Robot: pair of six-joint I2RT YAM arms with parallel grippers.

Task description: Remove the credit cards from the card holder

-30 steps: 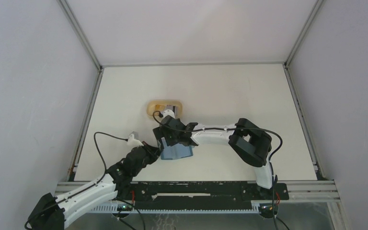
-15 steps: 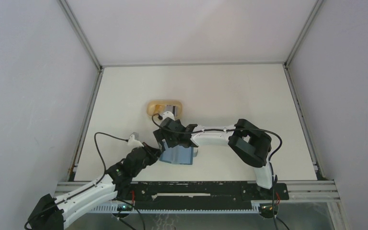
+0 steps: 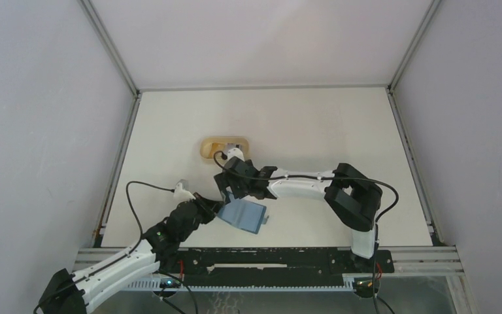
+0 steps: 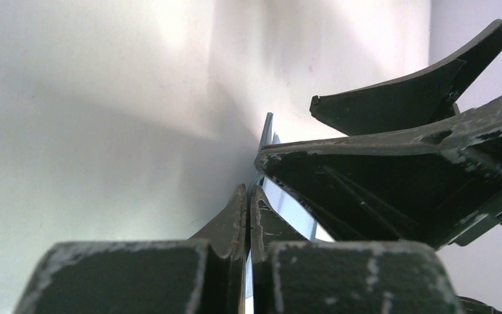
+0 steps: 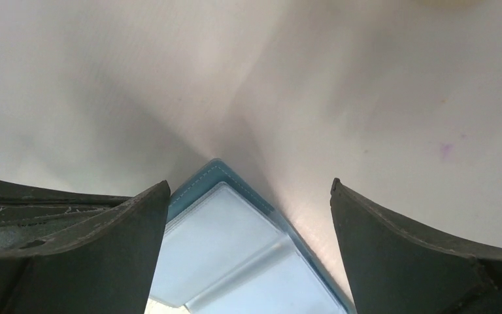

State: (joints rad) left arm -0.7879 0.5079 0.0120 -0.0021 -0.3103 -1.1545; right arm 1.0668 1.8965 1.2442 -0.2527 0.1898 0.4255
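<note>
The teal-blue card holder [image 3: 244, 216] lies open and tilted near the table's front. Its clear inner pockets show in the right wrist view [image 5: 235, 255]. My left gripper [image 3: 216, 209] is shut on the holder's left edge. In the left wrist view [image 4: 248, 191] the thin blue edge [image 4: 266, 134] runs between the closed fingers. My right gripper [image 3: 233, 195] is open just behind the holder. Its jaws [image 5: 248, 186] are spread above the holder's corner and hold nothing. No credit card shows clearly. A pale corner [image 5: 145, 305] peeks from under a pocket.
A tan oval dish [image 3: 206, 150] stands behind the right gripper with something pale and grey in it. Metal frame rails border the table on the left [image 3: 119, 157] and right [image 3: 410, 157]. The arms' base rail [image 3: 268, 258] runs along the near edge.
The card holder has swung clockwise, its right end now lower. The right gripper has drawn back off it toward the dish, and the right elbow has shifted right. The left gripper keeps its hold.
</note>
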